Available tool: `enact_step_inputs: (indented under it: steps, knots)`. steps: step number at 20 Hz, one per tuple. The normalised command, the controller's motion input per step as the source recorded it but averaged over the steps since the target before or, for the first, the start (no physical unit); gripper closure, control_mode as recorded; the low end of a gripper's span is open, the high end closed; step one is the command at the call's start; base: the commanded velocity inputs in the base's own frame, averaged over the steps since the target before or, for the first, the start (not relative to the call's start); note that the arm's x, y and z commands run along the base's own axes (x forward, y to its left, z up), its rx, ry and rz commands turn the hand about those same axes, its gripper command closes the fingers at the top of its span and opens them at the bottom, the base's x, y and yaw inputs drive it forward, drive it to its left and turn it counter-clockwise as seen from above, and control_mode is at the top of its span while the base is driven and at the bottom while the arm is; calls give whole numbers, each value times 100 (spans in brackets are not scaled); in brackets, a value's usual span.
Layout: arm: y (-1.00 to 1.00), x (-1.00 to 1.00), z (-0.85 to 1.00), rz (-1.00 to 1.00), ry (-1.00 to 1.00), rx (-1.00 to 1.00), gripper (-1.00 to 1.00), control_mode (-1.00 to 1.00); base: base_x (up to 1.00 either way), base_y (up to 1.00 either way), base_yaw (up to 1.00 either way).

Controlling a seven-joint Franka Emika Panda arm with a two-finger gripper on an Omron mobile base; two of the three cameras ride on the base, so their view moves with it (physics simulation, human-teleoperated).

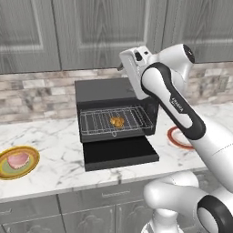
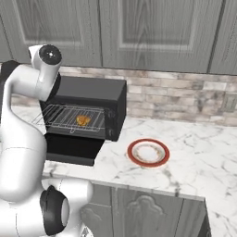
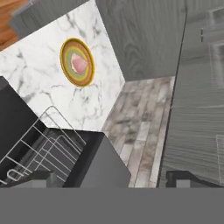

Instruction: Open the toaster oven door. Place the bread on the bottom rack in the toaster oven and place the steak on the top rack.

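The black toaster oven [image 1: 107, 91] stands on the counter with its door [image 1: 120, 153] folded down flat in front. A light-grey wire rack [image 1: 98, 120] is slid forward out of it. The bread [image 1: 117, 121] lies on that rack, also seen as the bread [image 2: 83, 120]; I cannot tell whether it is the bottom or the top rack. The pink steak [image 1: 18, 160] rests on a yellow-green plate [image 1: 32, 164] far left; in the hand view the steak [image 3: 80, 64] is at upper left. My gripper [image 1: 124, 66] hovers high in front of the oven, open and empty [image 3: 113, 178].
An empty red-rimmed plate [image 2: 148, 152] sits on the marble counter right of the oven. Grey wall cabinets [image 1: 91, 32] hang close above and behind the hand. A brick backsplash [image 2: 185, 97] runs behind the oven. The counter's front edge lies just below the open door.
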Motion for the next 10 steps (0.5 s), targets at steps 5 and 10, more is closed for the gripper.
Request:
enact_step_inputs:
  steps: [5,10]
  knots:
    - [0,0,0,0,0,0,-100,100,-2,65,0]
    - [0,0,0,0,0,0,-100,100,0,49,-5]
